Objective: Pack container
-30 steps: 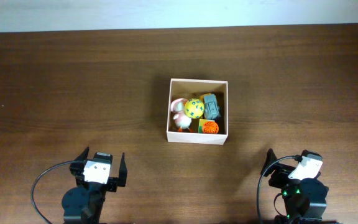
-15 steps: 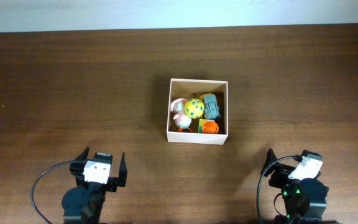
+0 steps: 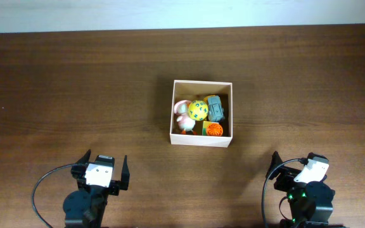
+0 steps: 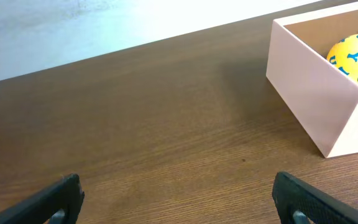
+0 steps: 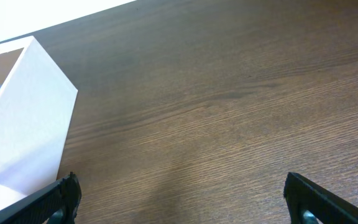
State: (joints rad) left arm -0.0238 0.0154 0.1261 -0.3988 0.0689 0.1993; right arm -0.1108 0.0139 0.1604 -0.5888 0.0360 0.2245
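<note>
While both arms sit at the near edge of the table [image 3: 75, 82], the container [image 3: 200, 140] stands near the middle, slightly right of centre and well apart from both grippers. It's upright with an open top, white walls and a tan inside.

Four toys in it:
- A yellow ball [image 3: 198, 111] with blue letters sits roughly central.
- A pink toy [image 3: 182, 119] is against the left wall, touching the ball.
- A grey toy [image 3: 215, 108] is just right of the ball, toward the far right corner.
- An orange toy [image 3: 213, 129] is at the near wall, in front of the grey one.

Left gripper [image 3: 105, 158]: fingers spread wide, empty, at the near left over bare wood. Its wrist view shows both dark fingertips in the bottom corners. The container's corner is at upper right, with the top of the ball showing over the rim.

Right gripper [image 5: 182, 205]: also spread wide, empty, at the near right. Its wrist view shows the container's white wall at the left edge and wood grain everywhere else. There's a sliver of blue at the far left inside the box, and I can't tell which toy it is.

Neither gripper's fingertips touch the table.
</note>
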